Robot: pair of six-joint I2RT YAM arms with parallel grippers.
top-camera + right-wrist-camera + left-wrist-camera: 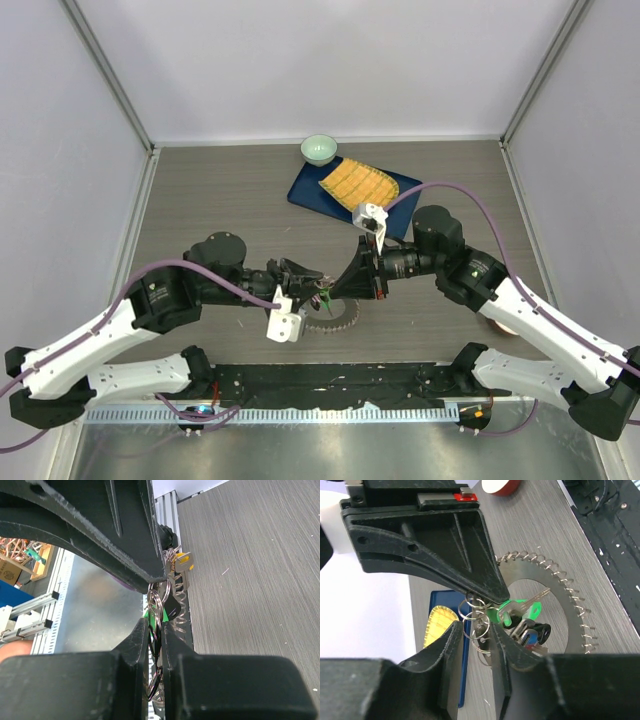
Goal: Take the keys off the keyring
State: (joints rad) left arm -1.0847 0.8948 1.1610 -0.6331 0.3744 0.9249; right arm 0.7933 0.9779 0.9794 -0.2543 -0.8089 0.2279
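Observation:
A bunch of keys (517,611) with green, black and blue heads hangs on a chain of small split rings (476,612), held up by my right gripper. My left gripper (476,627) is closing on the lower split rings. My right gripper (156,622) is shut on split rings (159,605) at the other end, tip to tip with the left gripper (157,575). A yellow-headed key (182,561) shows there. In the top view both grippers (310,285) (338,288) meet over a large flat grey ring (340,320) fringed with wire loops, hanging in the air.
A small pale bowl (319,149) stands at the back. A blue board (310,190) with a yellow ribbed pad (357,184) lies beside it. A red-and-white round object (497,325) sits under the right arm. A black rail (330,380) runs along the near edge.

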